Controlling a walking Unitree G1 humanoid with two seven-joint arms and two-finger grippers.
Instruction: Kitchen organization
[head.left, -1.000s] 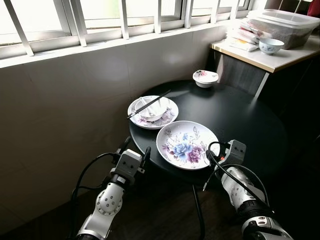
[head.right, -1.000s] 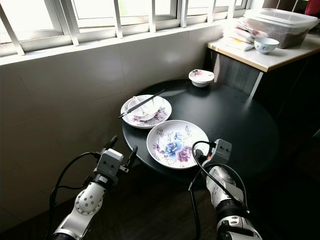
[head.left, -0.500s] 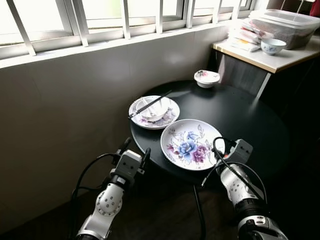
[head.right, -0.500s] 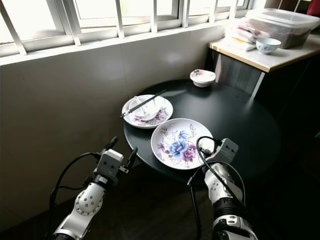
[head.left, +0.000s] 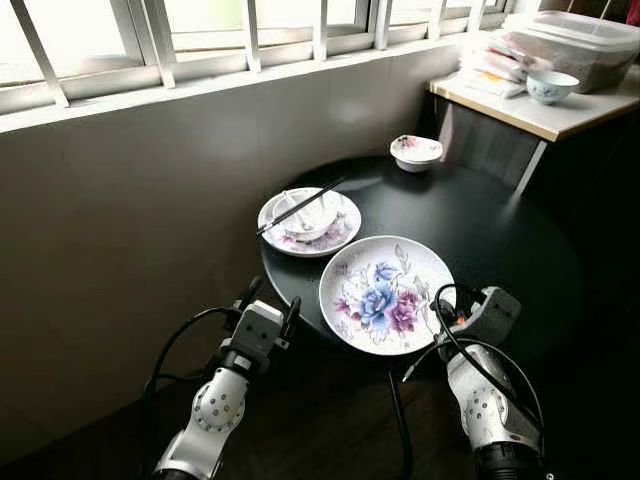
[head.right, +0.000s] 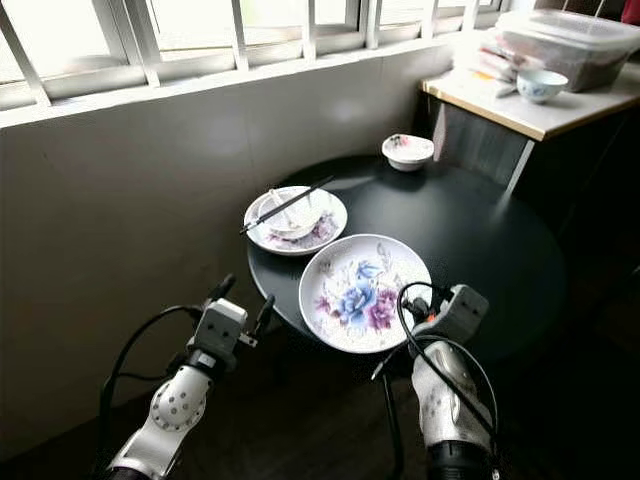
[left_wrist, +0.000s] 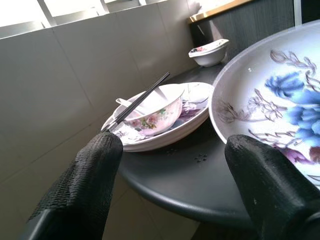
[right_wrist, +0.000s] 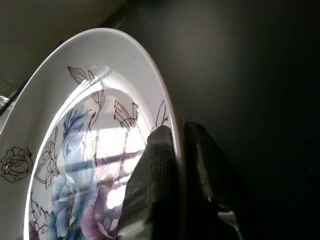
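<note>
Lifted since a second ago, the big plate (head.left: 387, 294) now tilts up off the table (head.left: 500, 230), its far edge higher and its flowered face turned toward the robot. The right gripper (right_wrist: 176, 150) pinches the plate's rim, one black finger on the painted face and the other behind it, seen in the right wrist view. In the head views the right arm sits at the plate's near right edge, by the front of the round black table.

The left gripper (head.left: 270, 302) hovers just off the table's near left edge, its fingers (left_wrist: 85, 180) spread wide with nothing between them.

Behind the big plate, a smaller plate (head.left: 309, 223) lies flat on the table with a bowl (head.left: 310, 213) on it; black chopsticks (head.left: 298, 208) rest across the bowl. A small bowl (head.left: 416, 152) stands at the table's far side, well apart. To the right, a counter (head.left: 540, 110) carries a blue-patterned bowl (head.left: 552, 86) and lidded tubs (head.left: 580, 40). A tiled wall under a barred window (head.left: 150, 40) runs behind the table.
</note>
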